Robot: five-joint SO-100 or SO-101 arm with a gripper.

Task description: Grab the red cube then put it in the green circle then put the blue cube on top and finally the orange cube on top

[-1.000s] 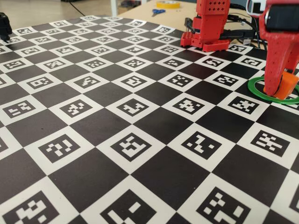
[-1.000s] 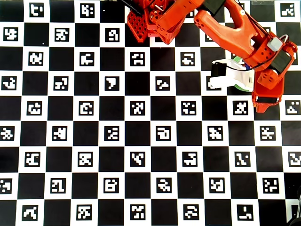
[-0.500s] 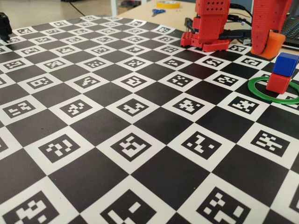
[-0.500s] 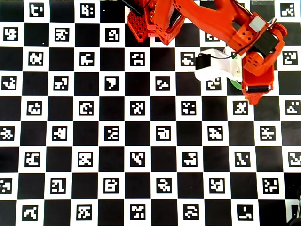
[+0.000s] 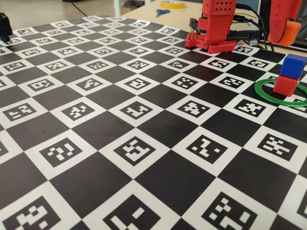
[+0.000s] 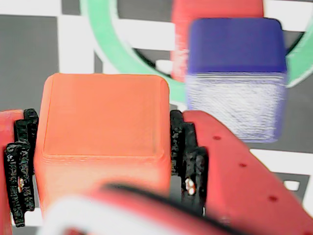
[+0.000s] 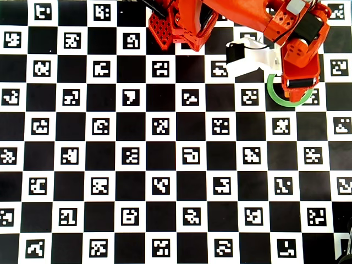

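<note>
In the fixed view the blue cube [image 5: 293, 66] sits on the red cube [image 5: 286, 85] inside the green circle [image 5: 268, 94] at the right. My gripper [image 5: 286, 37] hangs above and behind that stack, shut on the orange cube [image 5: 289, 31]. The wrist view shows the orange cube [image 6: 102, 112] clamped between the black pads [image 6: 188, 147], with the blue cube [image 6: 237, 46], a strip of the red cube [image 6: 215, 10] and the green circle [image 6: 107, 44] below. From overhead the gripper [image 7: 297, 88] covers the stack, and only part of the green circle [image 7: 273, 94] shows.
The arm's red base [image 5: 216, 26] stands at the back of the black-and-white marker board [image 5: 134, 148]. Scissors [image 5: 162, 12] and a yellow tape roll [image 5: 173, 4] lie beyond it. A black object [image 5: 4, 26] sits at the far left edge.
The gripper has risen from the green circle and drawn back with the orange cube still in it, which uncovers the blue-on-red stack in the fixed view.
</note>
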